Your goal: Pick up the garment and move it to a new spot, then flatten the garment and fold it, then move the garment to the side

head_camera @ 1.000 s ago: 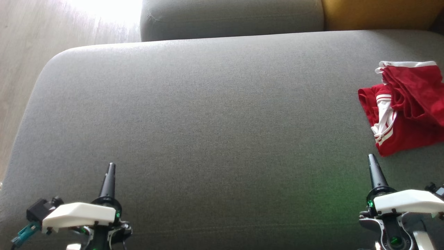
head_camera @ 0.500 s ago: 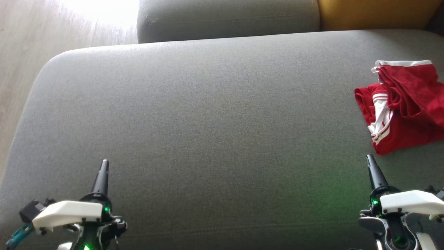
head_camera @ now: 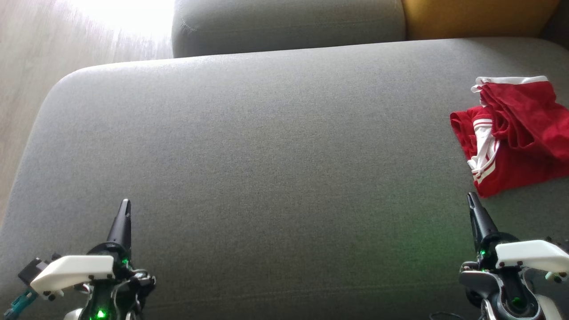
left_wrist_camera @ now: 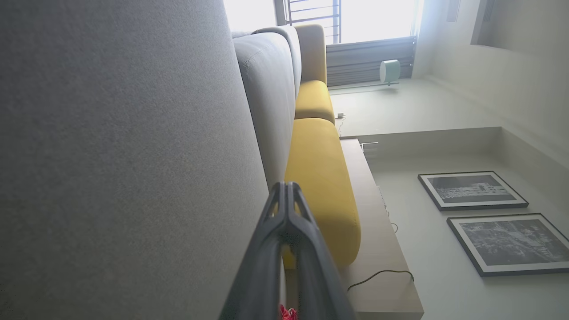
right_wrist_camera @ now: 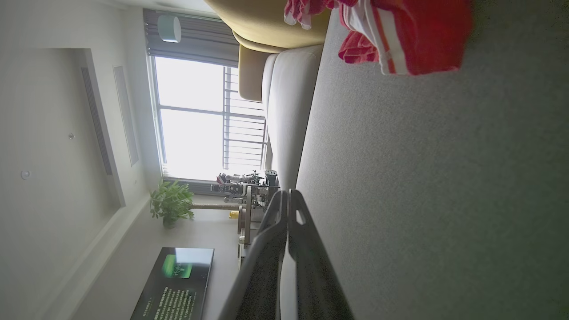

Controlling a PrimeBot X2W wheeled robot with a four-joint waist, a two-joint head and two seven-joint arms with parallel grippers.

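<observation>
The garment (head_camera: 515,133), red with white stripes and trim, lies loosely folded at the right edge of the grey sofa seat (head_camera: 275,146). It also appears at the top of the right wrist view as the garment (right_wrist_camera: 400,35). My right gripper (head_camera: 470,198) is shut and holds nothing, its tip a short way in front of the garment's near corner. My left gripper (head_camera: 126,204) is shut and holds nothing at the lower left, far from the garment. Each wrist view shows its own fingers pressed together: left gripper (left_wrist_camera: 286,186), right gripper (right_wrist_camera: 286,194).
A grey back cushion (head_camera: 284,22) and a yellow cushion (head_camera: 475,18) sit behind the seat. Wooden floor (head_camera: 26,66) lies off the seat's left edge. The wide middle of the seat is bare fabric.
The whole head view has shifted a little, so the camera moved. Both grippers stay shut and the garment lies as before.
</observation>
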